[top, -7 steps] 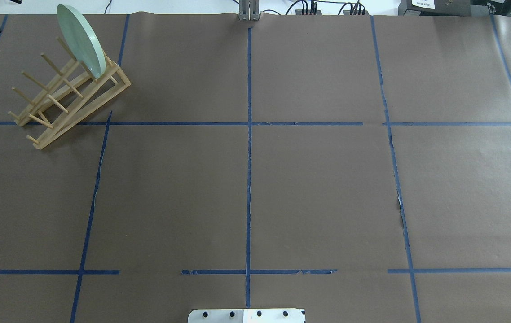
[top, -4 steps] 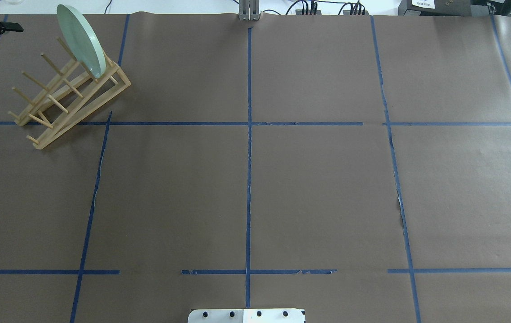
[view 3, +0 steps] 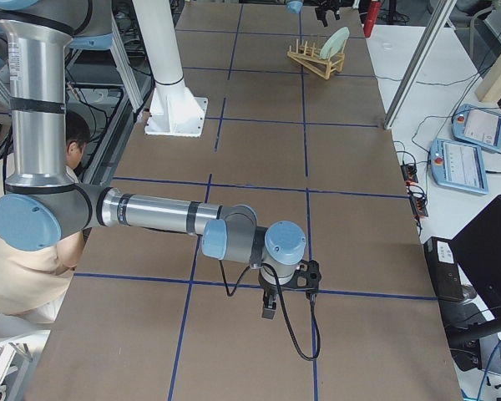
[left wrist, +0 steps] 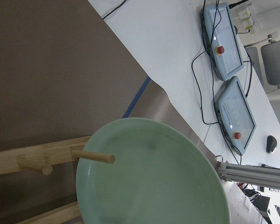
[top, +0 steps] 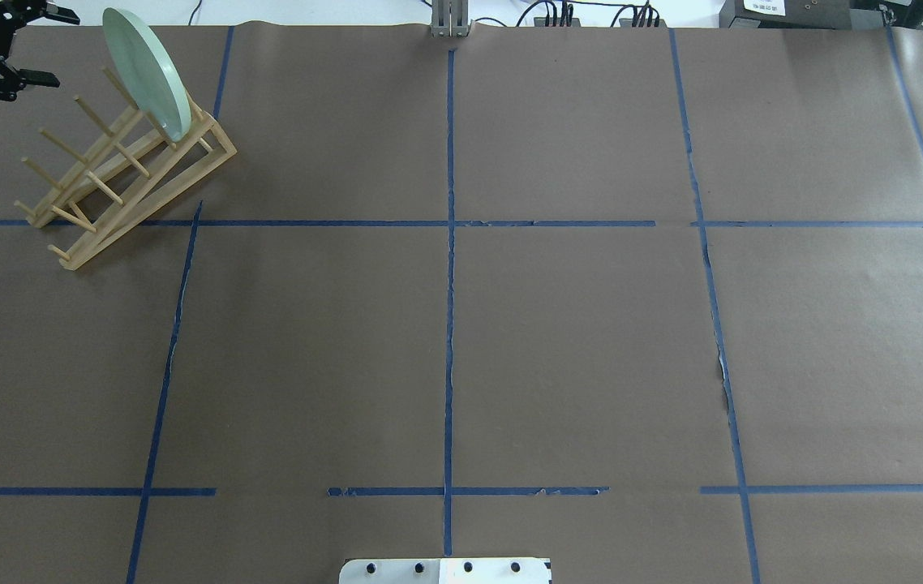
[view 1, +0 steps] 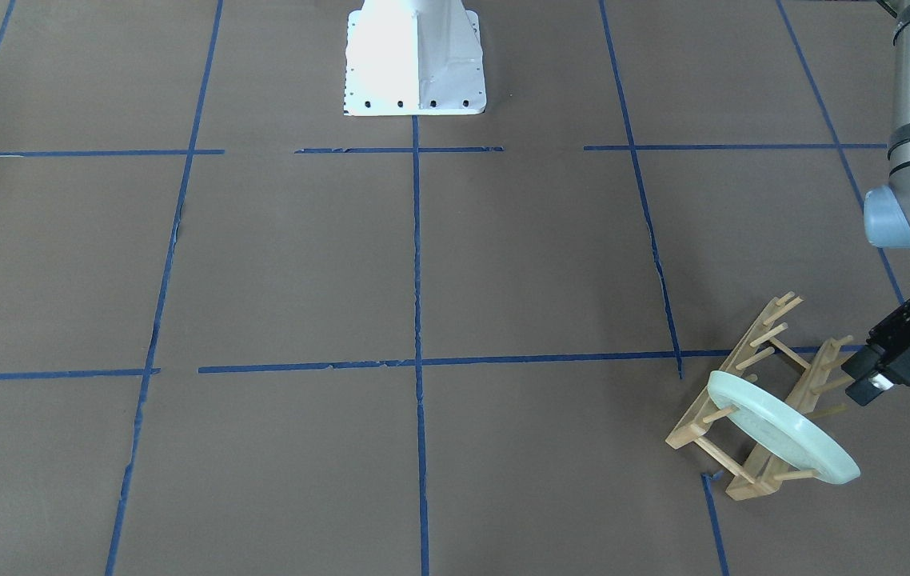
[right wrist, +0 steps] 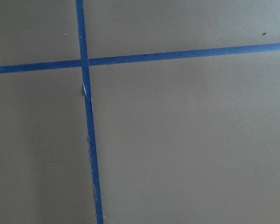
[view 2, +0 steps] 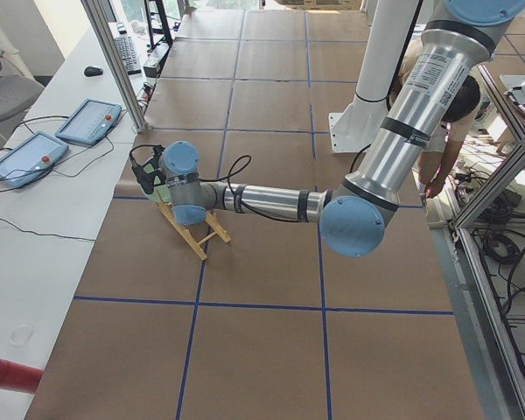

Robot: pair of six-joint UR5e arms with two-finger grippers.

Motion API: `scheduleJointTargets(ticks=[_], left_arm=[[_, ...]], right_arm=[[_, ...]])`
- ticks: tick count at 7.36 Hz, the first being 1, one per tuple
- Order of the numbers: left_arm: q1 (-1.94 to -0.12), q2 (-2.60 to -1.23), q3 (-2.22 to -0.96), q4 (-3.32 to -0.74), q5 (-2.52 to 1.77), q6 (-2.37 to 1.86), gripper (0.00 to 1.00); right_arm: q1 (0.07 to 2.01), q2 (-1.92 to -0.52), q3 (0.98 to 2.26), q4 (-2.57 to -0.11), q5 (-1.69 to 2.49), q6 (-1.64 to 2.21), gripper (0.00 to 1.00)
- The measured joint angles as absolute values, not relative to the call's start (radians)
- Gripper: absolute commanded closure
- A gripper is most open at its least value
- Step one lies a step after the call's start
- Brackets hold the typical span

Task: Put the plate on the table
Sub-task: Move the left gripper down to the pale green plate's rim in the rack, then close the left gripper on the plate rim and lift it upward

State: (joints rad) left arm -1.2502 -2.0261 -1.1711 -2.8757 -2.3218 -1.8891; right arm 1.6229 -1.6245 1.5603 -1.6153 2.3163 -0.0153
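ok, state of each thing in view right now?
plate, on edge in the wooden rack, not gripped.
wooden rack, upright on the table, holding one plate.
left end effector, open, beside the plate, not touching.
right end effector, far from the rack; open.

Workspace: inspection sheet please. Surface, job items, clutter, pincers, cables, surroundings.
Surface: table, brown paper, blue tape grid, tape torn in spots.
Job's things: plate leaning on edge in rack, not yet on table.
Clutter: nothing seen beyond the rack.
Pincers: left pincer open, beside plate, apart from it; right pincer low over table, far from plate, open.
Cables: cables at far edge.
Surroundings: two pendants, person by base.
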Motion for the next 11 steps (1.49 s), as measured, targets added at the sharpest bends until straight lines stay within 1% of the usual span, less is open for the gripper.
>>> scheduleJointTargets(ticks=[3, 4, 6, 7, 8, 9, 10, 11], left_arm=[[-1.245, -2.100, -1.118, -2.872, -2.317, -1.972, 0.00], [-1.241, -2.111, -1.100, -2.871, -2.316, -1.977, 0.12], [-1.228, -2.133, -1.075, -2.870, -2.314, -1.979, 0.18], [-1.225, -2.142, -1.062, -2.870, -2.313, -1.979, 0.33], [-1.222, -2.150, -1.051, -2.869, -2.313, -1.979, 0.55], [-1.222, -2.154, -1.046, -2.869, -2.314, -1.980, 0.95], [-1.222, -2.156, -1.044, -2.869, -2.315, -1.981, 1.00], [-1.222, -2.156, -1.045, -2.870, -2.316, -1.983, 1.00]], right_arm=[[1.623, -1.624, 1.561, -1.615, 2.316, -0.015, 0.00], [1.623, -1.624, 1.561, -1.615, 2.316, -0.015, 0.00], [1.623, -1.624, 1.561, -1.615, 2.316, -0.015, 0.00], [1.623, -1.624, 1.561, -1.615, 2.316, -0.015, 0.00], [1.623, -1.624, 1.561, -1.615, 2.316, -0.015, 0.00], [1.623, -1.624, 1.561, -1.615, 2.316, -0.015, 0.00], [1.623, -1.624, 1.561, -1.615, 2.316, -0.015, 0.00], [1.623, -1.625, 1.561, -1.615, 2.316, -0.015, 0.00]])
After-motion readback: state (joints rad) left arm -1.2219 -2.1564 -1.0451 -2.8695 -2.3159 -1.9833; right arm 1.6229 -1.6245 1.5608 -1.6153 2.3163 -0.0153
